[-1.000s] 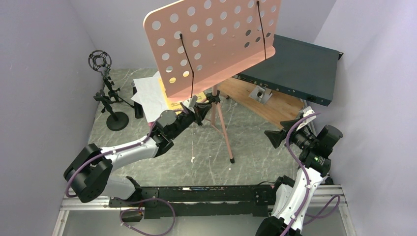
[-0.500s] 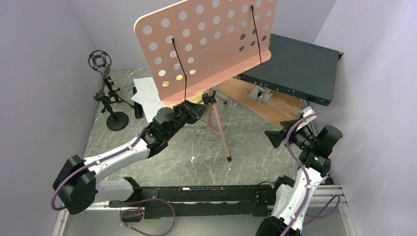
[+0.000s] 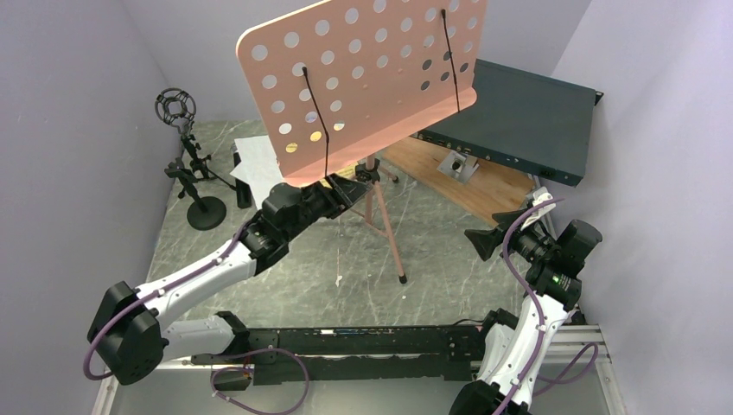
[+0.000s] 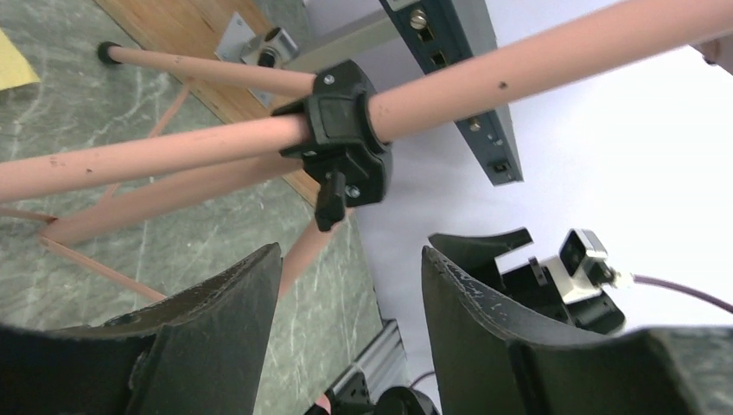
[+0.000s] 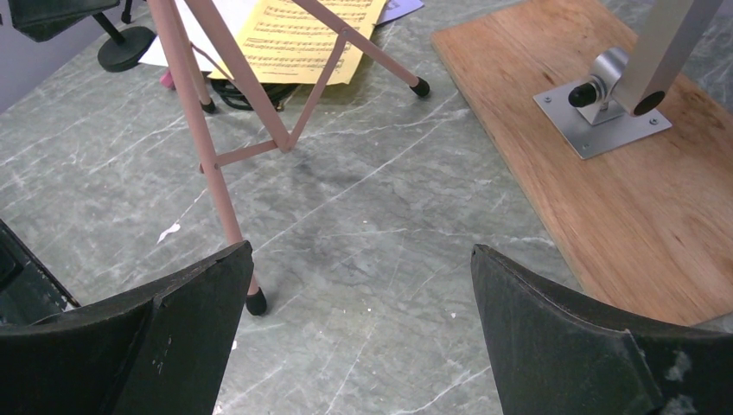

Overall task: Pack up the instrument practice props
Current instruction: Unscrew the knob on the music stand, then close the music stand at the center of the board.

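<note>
Grippers first, nearest the bases: the right gripper (image 3: 489,241) hangs at four o'clock, jaws spread wide with nothing but bare table (image 5: 389,233) between them. Left gripper (image 4: 350,285) reaches up the middle, and it's released too. Its wrist view shows clear air between the fingers, with the black clamp (image 4: 341,138) on the pink tripod legs (image 3: 391,238) just beyond the tips and apparently untouched.

Moving out, the music desk (image 3: 372,78) stands on those legs at centre, tilted, rising toward twelve o'clock. Nothing is folded, by the look of it. At eleven, white pages (image 3: 255,160) lie on the table behind the stand. At ten, the mic holders (image 3: 194,186) stand on their own bases. Far back at one to two o'clock sit the rack box (image 3: 519,121) and the wooden board (image 3: 467,190), neither part of the job.

I'd call the packing barely begun: stand up, pages loose, holders out, and no container that I can see.

Now the views. The right wrist picks out yellow sheet music (image 5: 298,39) under the tripod, which the desk hides from above. Only the top view takes in the desk's perforated face. Microphones? I can't pick them out for sure.
</note>
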You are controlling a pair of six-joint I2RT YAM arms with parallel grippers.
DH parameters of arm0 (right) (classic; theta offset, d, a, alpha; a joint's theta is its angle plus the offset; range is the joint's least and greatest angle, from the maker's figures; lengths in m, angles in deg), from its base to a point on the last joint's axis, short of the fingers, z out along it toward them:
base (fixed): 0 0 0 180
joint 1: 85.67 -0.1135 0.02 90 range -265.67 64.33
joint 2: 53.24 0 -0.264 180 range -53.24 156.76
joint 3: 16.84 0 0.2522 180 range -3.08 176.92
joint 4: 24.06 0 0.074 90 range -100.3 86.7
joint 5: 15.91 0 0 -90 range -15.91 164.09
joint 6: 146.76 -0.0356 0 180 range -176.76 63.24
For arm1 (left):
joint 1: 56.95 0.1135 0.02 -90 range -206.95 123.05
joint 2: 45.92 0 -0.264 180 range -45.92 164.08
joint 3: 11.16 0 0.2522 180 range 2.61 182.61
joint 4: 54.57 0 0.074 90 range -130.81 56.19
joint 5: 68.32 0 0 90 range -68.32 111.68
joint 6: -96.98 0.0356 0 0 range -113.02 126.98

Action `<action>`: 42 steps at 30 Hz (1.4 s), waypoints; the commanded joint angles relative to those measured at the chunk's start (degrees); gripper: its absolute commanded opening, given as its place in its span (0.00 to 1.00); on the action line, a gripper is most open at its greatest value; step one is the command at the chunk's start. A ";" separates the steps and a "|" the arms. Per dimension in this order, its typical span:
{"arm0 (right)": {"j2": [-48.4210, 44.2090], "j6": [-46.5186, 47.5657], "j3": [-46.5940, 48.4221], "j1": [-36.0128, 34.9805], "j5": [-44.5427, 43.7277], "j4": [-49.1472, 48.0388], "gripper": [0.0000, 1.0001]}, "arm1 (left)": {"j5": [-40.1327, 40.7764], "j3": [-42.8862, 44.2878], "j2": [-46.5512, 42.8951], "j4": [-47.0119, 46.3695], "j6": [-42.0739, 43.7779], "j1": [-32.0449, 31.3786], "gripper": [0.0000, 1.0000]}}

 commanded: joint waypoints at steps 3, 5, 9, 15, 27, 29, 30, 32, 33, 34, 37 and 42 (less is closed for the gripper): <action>-0.28 1.41 -0.04 -0.39 1.48 -0.98 1.00 | -13.22 -4.91 -3.48 -3.62 3.44 3.56 0.69; -0.27 1.34 -0.01 -0.37 1.56 -0.98 1.00 | -17.99 -6.12 -4.08 -3.74 8.63 5.04 0.73; -0.42 1.26 -0.09 -0.37 1.62 -1.06 0.99 | -26.51 -5.37 -5.15 4.65 23.77 8.18 0.80; -0.19 0.73 0.04 -0.38 2.85 -1.02 0.99 | -23.14 -2.83 -7.70 18.08 45.23 8.71 0.83; 12.49 18.69 11.99 -11.98 1.29 19.44 0.99 | -11.63 -9.32 -14.27 7.34 61.77 11.19 1.00; 13.90 15.61 13.81 -18.17 -2.08 16.60 0.99 | -14.63 -9.57 -12.61 4.56 61.18 13.94 0.99; 14.27 12.96 14.10 -21.64 -4.63 13.97 0.99 | -17.54 -9.72 -11.29 1.88 60.40 15.33 1.00; 15.10 9.52 14.24 -29.66 -10.08 8.65 0.99 | -21.50 -9.52 -8.38 -1.79 59.22 17.64 0.99; 15.81 8.51 14.29 -33.60 -11.97 6.94 0.99 | -23.06 -9.13 -6.80 -3.16 59.03 18.49 1.00; 16.90 7.78 14.32 -36.99 -13.22 5.39 0.99 | -24.19 -8.53 -5.40 -3.94 59.19 18.73 0.99; 20.00 5.24 13.47 -42.15 -13.86 -0.35 0.99 | -26.57 -6.12 -1.04 -4.30 60.46 19.07 0.99; 22.35 0.74 7.79 -49.14 -15.83 -16.72 0.99 | -29.11 -2.55 4.16 -3.65 62.02 19.24 0.98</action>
